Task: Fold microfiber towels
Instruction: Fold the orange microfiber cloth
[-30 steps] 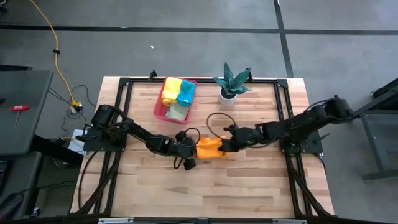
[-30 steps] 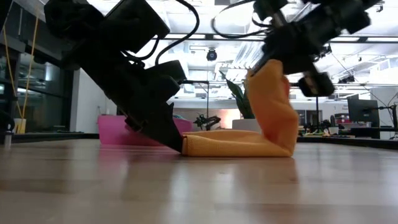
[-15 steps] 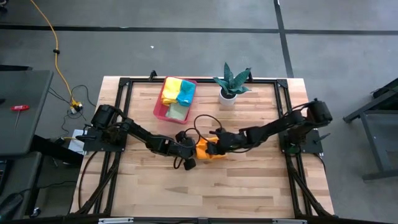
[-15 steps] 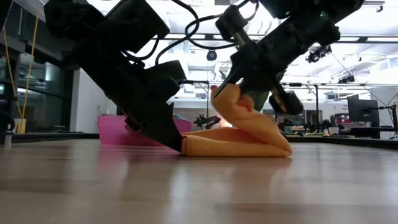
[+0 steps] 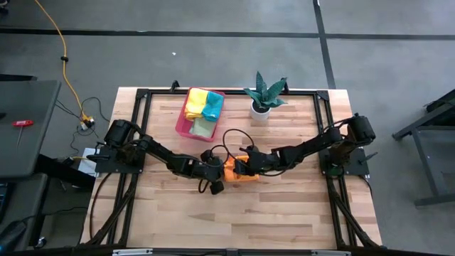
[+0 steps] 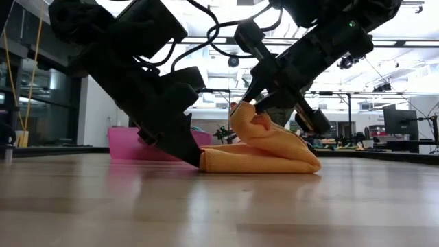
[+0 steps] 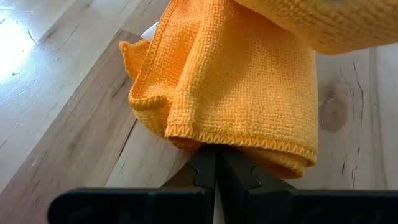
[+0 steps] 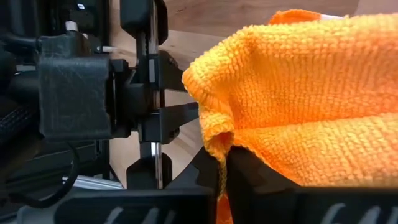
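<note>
left gripper (image 5: 220,171): fingers together, clamped on the hemmed edge of the orange towel (image 5: 240,171), tips down at the table (image 5: 284,213) surface. in the left wrist view the two fingers (image 7: 205,171) meet directly under the towel's stitched border. in the low view this gripper (image 6: 197,161) pins the towel's end (image 6: 260,154) to the wood.

right gripper (image 5: 240,166): fingers together, clamped on the opposite edge of the same towel, held raised above the lower layer and just beside the left gripper. in the low view the right gripper (image 6: 255,104) holds the upper flap curled over the flat part, so the cloth forms a loose loop with the fold on the side away from the left gripper. in the right wrist view the pinched edge (image 8: 214,146) sits between its fingers, with the left gripper's body at the left side.

beyond both grippers, toward the table's far edge: pink tray (image 5: 186,129) holding yellow (image 5: 196,102), teal (image 5: 212,105) and light green (image 5: 204,126) towels. near it, a potted plant (image 5: 264,96).
</note>
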Controlling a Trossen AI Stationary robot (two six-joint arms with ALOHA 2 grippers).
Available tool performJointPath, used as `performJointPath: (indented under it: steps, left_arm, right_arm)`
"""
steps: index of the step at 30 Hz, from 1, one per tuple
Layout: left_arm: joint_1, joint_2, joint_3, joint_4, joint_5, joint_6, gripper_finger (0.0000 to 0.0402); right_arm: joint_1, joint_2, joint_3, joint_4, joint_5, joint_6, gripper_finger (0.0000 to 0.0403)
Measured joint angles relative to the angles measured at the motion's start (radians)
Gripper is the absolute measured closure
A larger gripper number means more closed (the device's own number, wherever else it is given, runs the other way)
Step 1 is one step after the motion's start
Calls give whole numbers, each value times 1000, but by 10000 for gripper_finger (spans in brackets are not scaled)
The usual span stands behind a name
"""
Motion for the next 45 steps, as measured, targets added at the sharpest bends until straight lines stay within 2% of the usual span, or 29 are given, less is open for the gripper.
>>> performJointPath:
  steps: [7, 17, 20, 29, 35, 39, 45]
  left_arm:
    - [0, 0, 0, 0, -2, 0, 401]
    - [0, 0, 0, 1, -2, 0, 401]
    - [0, 0, 0, 1, -2, 0, 401]
    - [0, 0, 0, 1, -3, 0, 401]
    - [0, 0, 0, 0, -6, 0, 401]
    - [0, 0, 0, 0, -7, 0, 401]
    - [0, 0, 0, -2, -7, 0, 401]
  right_arm:
    - [0, 0, 0, 6, 1, 11, 373]
    - [-22, 0, 0, 159, 1, -20, 250]
    - [-38, -5, 0, 200, -50, -105, 228]
    - [-97, -62, -1, 136, -317, -273, 221]
    - [-99, -65, -1, -31, -304, -250, 221]
    - [-110, -65, -1, -49, -295, -238, 221]
    - [-143, -143, -1, -118, -273, -405, 224]
